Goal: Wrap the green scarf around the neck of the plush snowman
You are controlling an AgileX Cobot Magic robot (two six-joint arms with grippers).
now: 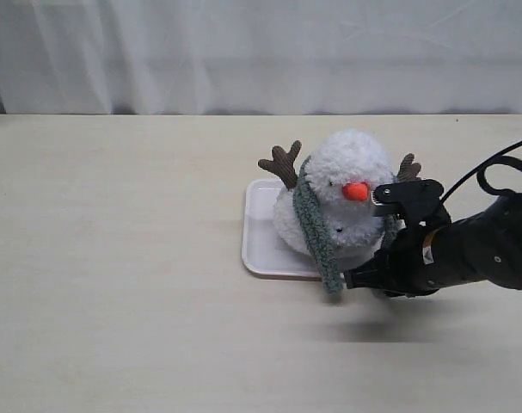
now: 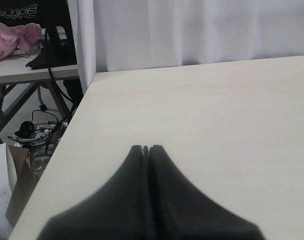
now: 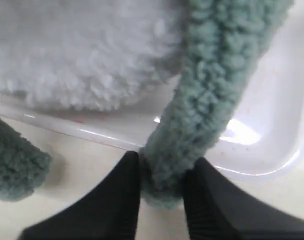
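Right fingers [image 1: 353,279] pinch the loose end of the long fuzzy sage-green scarf [image 1: 315,228] at 6 o'clock of the fluffy white plush snowman [image 1: 351,163]. The scarf runs up its right side toward 1 o'clock. Snowman sits on a white rectangular tray [image 1: 256,232]. Left fingers [image 2: 145,150] pressed together over the pale bench [image 2: 217,110].

green scarf [image 1: 316,237] = fuzzy nubby plush cloth, dull matt sage, pile looks pretty rough up close. plush snowman [image 1: 351,159] is fluffy white long-pile fabric, matt too. carrot nose [image 1: 355,190] is bright orange, smoother than the rest, exact material can't tell tbh. twig arms [image 1: 282,163] are ribbed brown cord-type cloth. tray [image 1: 259,232] is white plastic, smooth n glossy w/ bright reflections. table [image 1: 114,258] is pale wood-look, matt, faint grain. fingers [image 3: 116,200] on the right gripper [image 3: 164,167] + left gripper [image 2: 145,148]: smooth matt black, prob plastic. curtain [image 1: 243,52] in bg is thin white cloth.
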